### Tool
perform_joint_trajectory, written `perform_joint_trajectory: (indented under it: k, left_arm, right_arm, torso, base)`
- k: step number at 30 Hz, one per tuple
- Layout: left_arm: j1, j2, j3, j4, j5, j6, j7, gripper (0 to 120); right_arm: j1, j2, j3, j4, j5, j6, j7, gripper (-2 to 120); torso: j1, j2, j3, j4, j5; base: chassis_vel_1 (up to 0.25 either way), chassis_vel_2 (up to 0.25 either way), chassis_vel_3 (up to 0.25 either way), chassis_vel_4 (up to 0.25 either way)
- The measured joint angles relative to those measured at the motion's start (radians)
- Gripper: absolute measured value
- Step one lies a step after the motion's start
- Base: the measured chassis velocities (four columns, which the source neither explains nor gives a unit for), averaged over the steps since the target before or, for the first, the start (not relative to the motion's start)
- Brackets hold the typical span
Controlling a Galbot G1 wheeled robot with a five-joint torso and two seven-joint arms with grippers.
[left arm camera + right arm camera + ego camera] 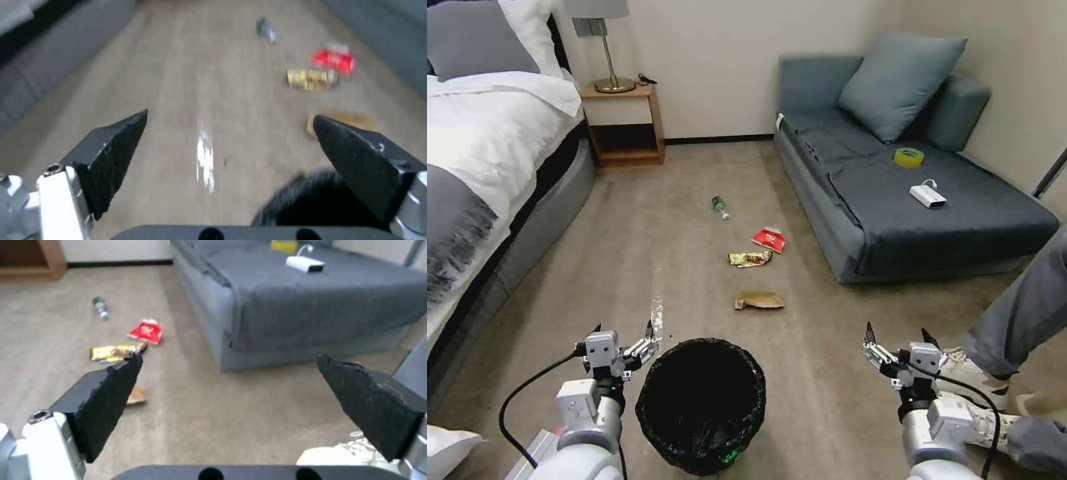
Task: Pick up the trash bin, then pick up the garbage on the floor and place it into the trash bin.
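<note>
The trash bin, round and lined with a crinkled black bag, stands on the carpet close in front of me; its rim also shows in the left wrist view. My left gripper hovers open just to the bin's left, a little above its rim. My right gripper is open well to the right of the bin. The garbage lies farther ahead: a brown paper pouch, a gold-brown wrapper, a red-and-white packet and a small green-labelled bottle.
A grey sofa on the right carries a yellow tape roll and a white box with cable. A bed lines the left, a nightstand stands at the back. A person's leg and shoe are beside my right arm.
</note>
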Motion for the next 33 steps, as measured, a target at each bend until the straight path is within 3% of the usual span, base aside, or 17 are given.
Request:
perform_joint_trajectory:
  k: [2, 5, 17, 20, 24, 33]
  left_arm:
    - [-0.014, 0.020, 0.006, 0.021, -0.081, 0.066, -0.016, 100]
    - [-0.029, 0.028, 0.018, 0.056, -0.121, 0.096, -0.024, 100]
    - [-0.066, 0.009, 0.066, 0.181, -0.180, 0.132, -0.030, 97]
    - [-0.067, 0.004, 0.071, 0.192, -0.191, 0.132, -0.023, 88]
    - [-0.067, -0.005, 0.080, 0.209, -0.231, 0.135, -0.014, 67]
    - [-0.068, -0.016, 0.079, 0.224, -0.225, 0.115, 0.002, 37]
  right_arm:
    - [0.005, -0.036, 0.002, 0.014, 0.046, -0.026, 0.009, 100]
    - [0.010, -0.053, 0.002, 0.019, 0.064, -0.034, 0.015, 100]
    - [0.025, -0.066, -0.004, 0.009, 0.072, -0.027, 0.028, 100]
    - [0.034, -0.068, -0.004, 0.003, 0.076, -0.024, 0.033, 100]
    - [0.048, -0.068, -0.007, -0.012, 0.079, -0.018, 0.038, 100]
    - [0.055, -0.068, -0.010, -0.022, 0.082, -0.015, 0.025, 100]
  torso:
    - [0.000, 0.000, 0.000, 0.0001, 0.0000]
    - [0.000, 0.000, 0.000, 0.0000, -0.0001]
    - [0.000, 0.000, 0.000, 0.0000, -0.0001]
    - [0.000, 0.000, 0.000, 0.0000, 0.0000]
    - [0.000, 0.000, 0.000, 0.0001, 0.0000]
    - [0.000, 0.000, 0.000, 0.0001, 0.0002]
  base:
    - [0.000, 0.000, 0.000, 0.000]
    - [0.000, 0.000, 0.000, 0.000]
    - [0.000, 0.000, 0.000, 0.000]
    - [0.000, 0.000, 0.000, 0.000]
    - [0.000, 0.000, 0.000, 0.000]
    - [0.000, 0.000, 0.000, 0.000]
